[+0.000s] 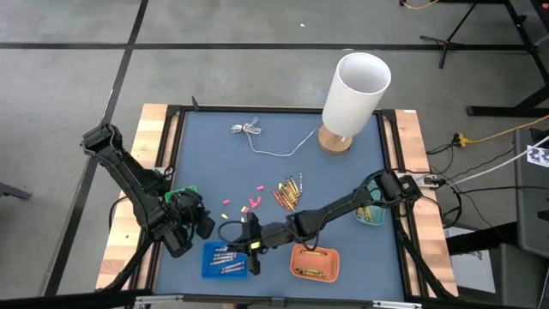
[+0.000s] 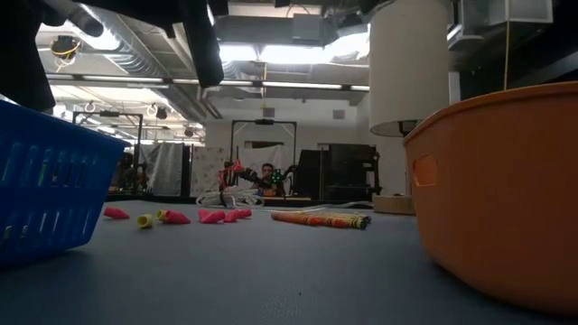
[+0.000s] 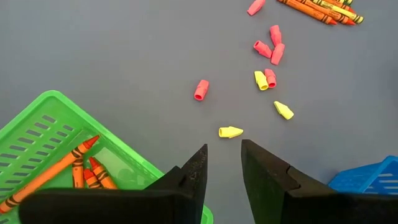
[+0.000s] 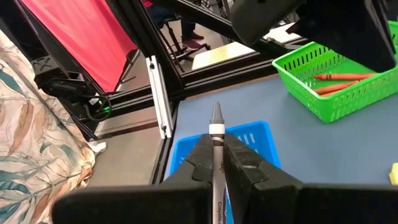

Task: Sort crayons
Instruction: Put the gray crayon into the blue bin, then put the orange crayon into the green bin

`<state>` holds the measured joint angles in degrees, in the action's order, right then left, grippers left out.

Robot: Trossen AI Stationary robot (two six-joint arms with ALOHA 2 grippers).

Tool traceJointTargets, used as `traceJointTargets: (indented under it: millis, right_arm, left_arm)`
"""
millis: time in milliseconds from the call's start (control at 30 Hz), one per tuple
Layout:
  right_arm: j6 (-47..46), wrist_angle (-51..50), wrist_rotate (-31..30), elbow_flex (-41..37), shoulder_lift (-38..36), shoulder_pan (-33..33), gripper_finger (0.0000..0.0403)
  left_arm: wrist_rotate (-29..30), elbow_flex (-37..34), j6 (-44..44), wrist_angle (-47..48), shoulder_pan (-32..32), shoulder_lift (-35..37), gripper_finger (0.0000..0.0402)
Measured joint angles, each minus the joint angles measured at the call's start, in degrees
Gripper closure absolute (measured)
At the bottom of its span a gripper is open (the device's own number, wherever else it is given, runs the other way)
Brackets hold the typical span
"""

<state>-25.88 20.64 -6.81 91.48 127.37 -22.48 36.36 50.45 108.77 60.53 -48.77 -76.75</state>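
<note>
Right end effector [image 4: 219, 163] clenched on a grey wax crayon [image 4: 217, 134], hanging over the blue slotted plastic basket [image 4: 255, 135]. Next, I'd judge: let go so it drops inside with the other grey ones. Left end effector [image 3: 222, 163] released, holding nothing, beside the green slotted basket [image 3: 46, 118] of orange crayons [image 3: 87, 171]. Orange tray [image 1: 316, 263] holds a few crayons too.

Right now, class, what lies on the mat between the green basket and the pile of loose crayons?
Small pink and yellow caps are scattered between the green basket and the loose crayons, shown best in the left wrist view.
</note>
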Motion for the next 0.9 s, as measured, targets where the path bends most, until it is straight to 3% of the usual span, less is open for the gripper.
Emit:
traceJointTargets:
  millis: [133, 400, 533, 733, 900]
  right_arm:
    - [0.01, -0.76, 0.00, 0.00, 0.00, 0.00, 0.0377]
    - [0.01, -1.15, 0.00, 0.00, 0.00, 0.00, 0.0287]
    - [0.01, -1.51, 0.03, 0.00, -0.02, 0.00, 0.0264]
    - [2.15, -13.65, 6.32, -0.02, -4.07, 1.40, 0.0261]
    - [5.84, -27.51, 4.03, -0.04, -11.14, 2.10, 0.0260]
  left_arm:
    - [0.00, 0.00, 0.00, 0.00, 0.00, 0.00, 0.0319]
    - [0.00, -0.01, 0.00, 0.00, 0.00, 0.00, 0.0319]
    - [0.54, 0.00, -0.45, -0.01, 0.00, 0.00, 0.0319]
    - [9.75, -0.01, -12.66, -6.45, 0.75, 0.00, 0.0319]
    - [12.29, 0.00, -31.26, -17.65, 5.03, 0.00, 0.0319]
